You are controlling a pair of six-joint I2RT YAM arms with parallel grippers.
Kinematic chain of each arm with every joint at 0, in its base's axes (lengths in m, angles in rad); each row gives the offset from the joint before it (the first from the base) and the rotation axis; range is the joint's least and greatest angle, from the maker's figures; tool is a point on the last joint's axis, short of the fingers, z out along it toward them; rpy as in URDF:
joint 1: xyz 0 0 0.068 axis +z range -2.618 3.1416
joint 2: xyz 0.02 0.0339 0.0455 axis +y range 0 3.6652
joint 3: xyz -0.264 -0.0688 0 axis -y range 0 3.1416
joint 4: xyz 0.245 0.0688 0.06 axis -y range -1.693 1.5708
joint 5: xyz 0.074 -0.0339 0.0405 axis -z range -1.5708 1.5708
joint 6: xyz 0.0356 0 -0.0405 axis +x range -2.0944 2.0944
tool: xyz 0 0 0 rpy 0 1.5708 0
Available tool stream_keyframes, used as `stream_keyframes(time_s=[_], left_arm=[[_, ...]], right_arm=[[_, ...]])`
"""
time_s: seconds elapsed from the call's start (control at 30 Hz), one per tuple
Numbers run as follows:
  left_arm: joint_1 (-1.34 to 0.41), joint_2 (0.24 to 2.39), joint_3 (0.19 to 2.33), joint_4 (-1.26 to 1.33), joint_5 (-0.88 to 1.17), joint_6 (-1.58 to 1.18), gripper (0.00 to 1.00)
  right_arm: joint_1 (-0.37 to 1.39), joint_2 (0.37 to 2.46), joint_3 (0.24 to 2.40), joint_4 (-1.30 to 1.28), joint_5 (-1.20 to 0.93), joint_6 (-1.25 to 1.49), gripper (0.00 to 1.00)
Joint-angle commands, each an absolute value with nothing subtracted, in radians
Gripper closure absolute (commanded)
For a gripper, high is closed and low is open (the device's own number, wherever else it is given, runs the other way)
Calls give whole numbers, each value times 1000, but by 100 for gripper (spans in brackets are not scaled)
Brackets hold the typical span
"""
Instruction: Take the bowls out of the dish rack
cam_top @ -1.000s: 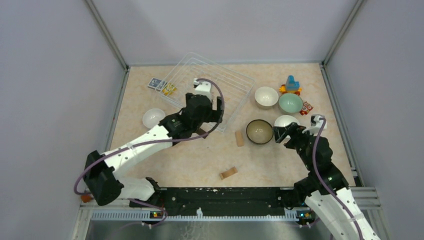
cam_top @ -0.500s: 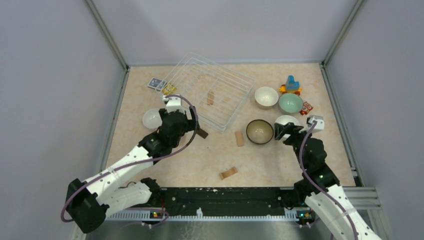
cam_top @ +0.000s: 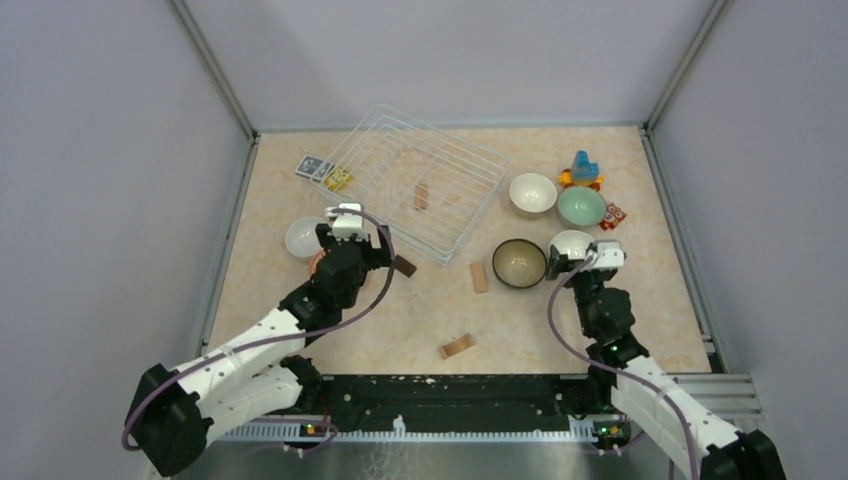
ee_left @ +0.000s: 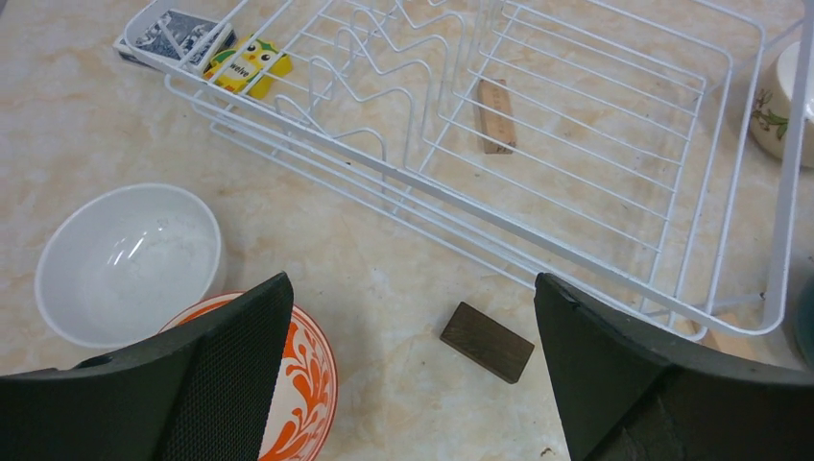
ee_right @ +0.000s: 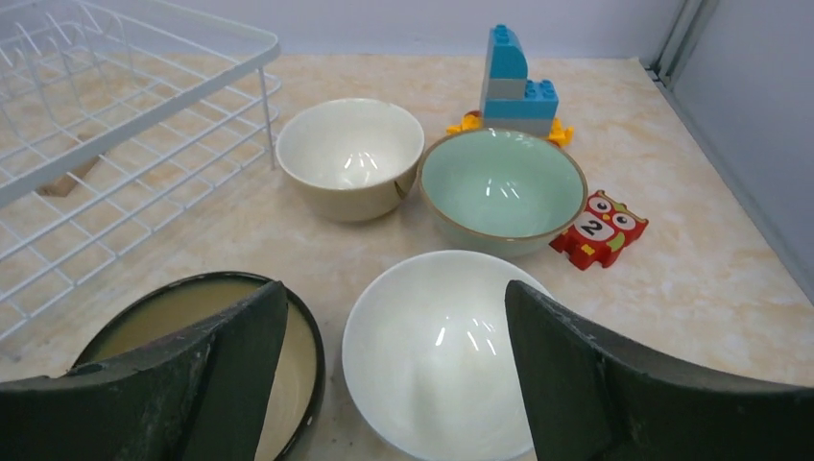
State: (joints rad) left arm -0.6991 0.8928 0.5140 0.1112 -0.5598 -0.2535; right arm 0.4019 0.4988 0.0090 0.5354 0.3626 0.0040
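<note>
The left finger hid the near half of the white bowl with an orange-red pattern (ee_left: 309, 376), and from above that bowl was almost wholly covered by the left gripper (ee_left: 411, 284), whose jaws were spread wide above it. Just left of it sat a plain white bowl (ee_left: 125, 259). The right gripper (ee_right: 394, 288) also had its jaws spread, and its left finger cut off the near part of the dark bowl with a tan inside (ee_right: 182, 305). A second white bowl (ee_right: 432, 346) lay between its fingers in the right wrist view. Whether they touched it could not be told. Beyond stood a beige bowl (ee_right: 350, 154) and a mint green bowl (ee_right: 499, 187), touching. The white wire dish rack (ee_left: 461, 202) lay at the far left with a small wooden block (ee_left: 496, 115) in it. The beige marbled tabletop (cam_top: 400, 320) held a few small wooden blocks between the arms.
</note>
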Motion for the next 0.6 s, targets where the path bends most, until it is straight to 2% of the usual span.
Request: stream_keyframes(time_s=[0.0,0.17,0.33,0.47,0.57], left_arm=[[-694,944,468,295,-639,-189,1],[-648,983,420,424,-723,-122,1],[-549,1062,353,593,-696,-96,1],[-511,1170,320,741,-675,-64,1],[-492,1221,347,758,-672,-33,1]], right_arm=[[371,705,-5,819,387,-47,16],[287,877,26,936,362,-64,12],[136,1037,30,1057,259,-19,10],[101,1113,59,1100,211,-23,10],[96,1177,90,1117,223,-23,10]])
